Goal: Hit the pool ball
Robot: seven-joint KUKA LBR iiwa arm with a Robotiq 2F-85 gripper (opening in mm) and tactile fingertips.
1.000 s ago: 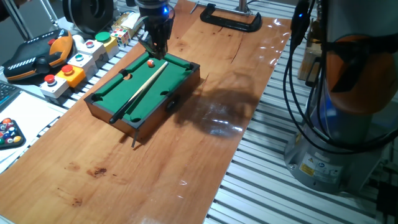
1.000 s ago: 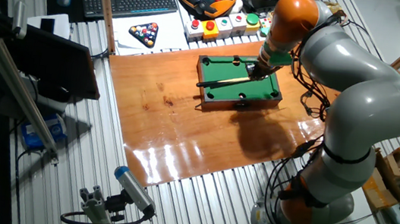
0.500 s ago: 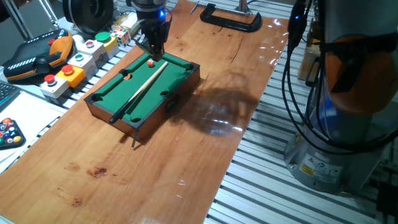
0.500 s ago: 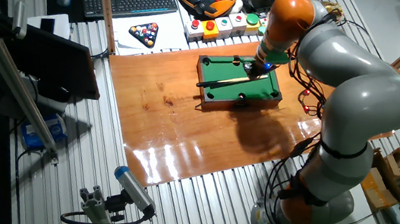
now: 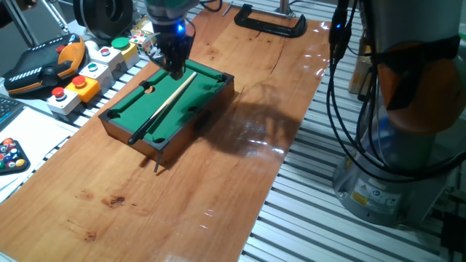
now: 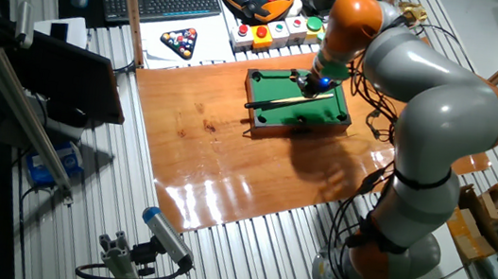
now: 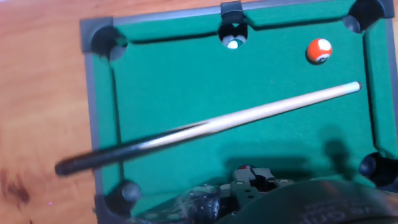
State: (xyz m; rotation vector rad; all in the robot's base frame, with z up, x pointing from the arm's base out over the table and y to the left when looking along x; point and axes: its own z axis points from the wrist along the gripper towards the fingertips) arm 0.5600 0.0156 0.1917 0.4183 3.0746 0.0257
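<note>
Lying near a corner pocket of the pool table (image 7: 186, 81), the pool ball (image 7: 319, 51) is seen beside the cue (image 7: 211, 126); the end effector is shut.

2 fixed views from different angles, hand view straight down, all sharing pool table (image 5: 171, 102)

Open felt, one long obstacle

The cue (image 7: 211, 127) lies diagonally across the pool table (image 7: 186, 81); the pool ball (image 7: 319, 51) sits apart from its tip, open felt around it.
</note>
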